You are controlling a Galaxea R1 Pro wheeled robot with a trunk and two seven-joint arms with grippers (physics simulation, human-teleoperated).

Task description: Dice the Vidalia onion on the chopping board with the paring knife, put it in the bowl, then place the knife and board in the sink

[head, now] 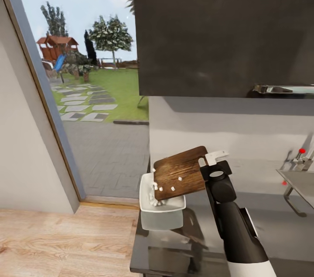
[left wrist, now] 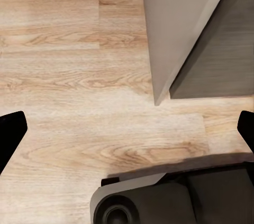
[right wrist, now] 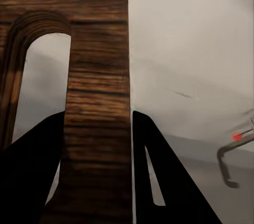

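Head view: the grey worktop point(head: 279, 229) runs from its left end, near the window, toward the sink point(head: 301, 183) at the right edge. The chopping board point(head: 181, 172) is held above the worktop, tilted down toward the white bowl point(head: 161, 209) (its lower edge overlaps the bowl's rim). The right tool point(head: 208, 164) is clenched on the board's handle end. White diced onion pieces point(head: 173, 188) cling to the board and lie in the bowl. The left tool point(left wrist: 127, 128) hangs released over the wooden floor point(left wrist: 79, 75).
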